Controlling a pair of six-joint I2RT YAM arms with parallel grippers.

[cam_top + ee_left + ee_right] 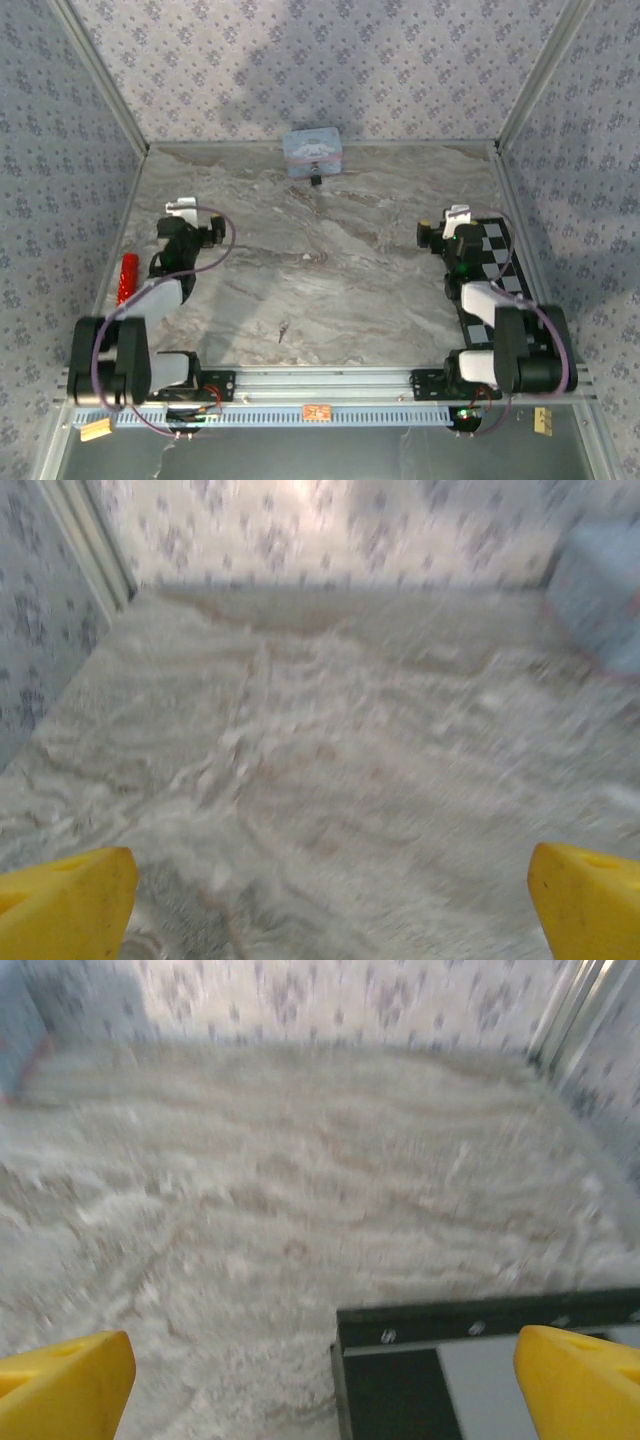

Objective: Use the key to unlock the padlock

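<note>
Item 1. The padlock [316, 180]: a tiny black body at the middle of the far edge of the surface [330, 270], right against the near face of the tin. We cannot tell whether it hangs from the tin or lies on the marbled top. Its shackle is too small for us to read.

Item 2. The key [283, 330]: a thin dark sliver lying alone on the surface, near the middle of the near edge and well apart from the padlock. No end effector touches it.

Item 3. Pale blue tin [313, 153]: a rectangular, printed tin set at the far edge against the patterned back wall. In the left wrist view we see it as a blurred blue shape at upper right.

Item 4. Left end effector [325, 905]: we note its yellow fingertips [65, 905] spread wide with nothing between them, above bare surface near the left edge.

Item 5. Right end effector [320, 1385]: its yellow fingertips [580, 1380] are likewise spread wide and hold nothing, above the far end of the checkerboard.

Item 6. Checkerboard [500, 265]: a black-and-white panel lying along the right edge.

Item 7. Red object [127, 277]: small and elongated, at the left edge beside the left arm. We cannot make out what it is.
</note>
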